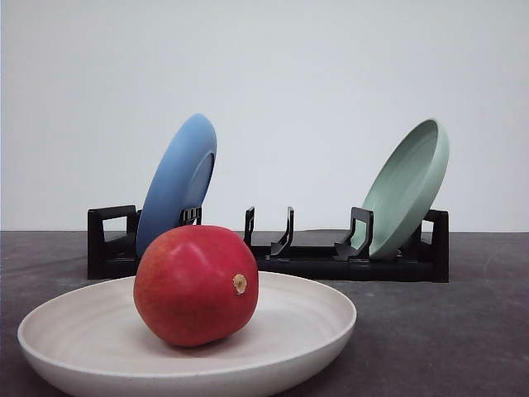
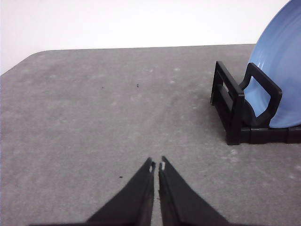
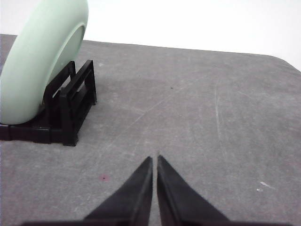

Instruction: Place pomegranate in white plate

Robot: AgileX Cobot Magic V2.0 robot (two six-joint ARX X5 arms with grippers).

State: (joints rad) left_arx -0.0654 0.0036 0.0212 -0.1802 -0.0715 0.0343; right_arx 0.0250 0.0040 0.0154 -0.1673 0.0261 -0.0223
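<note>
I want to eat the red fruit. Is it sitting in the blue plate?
No, the pomegranate rests in the white plate, while the blue plate stands tilted in the black rack behind it.

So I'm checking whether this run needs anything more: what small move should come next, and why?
Probably none beyond holding both arms back. The pomegranate already sits inside the white plate, resting on its bowl. The left pincer and right pincer are both shut and empty over bare table, so nothing seems left to carry or release.
</note>
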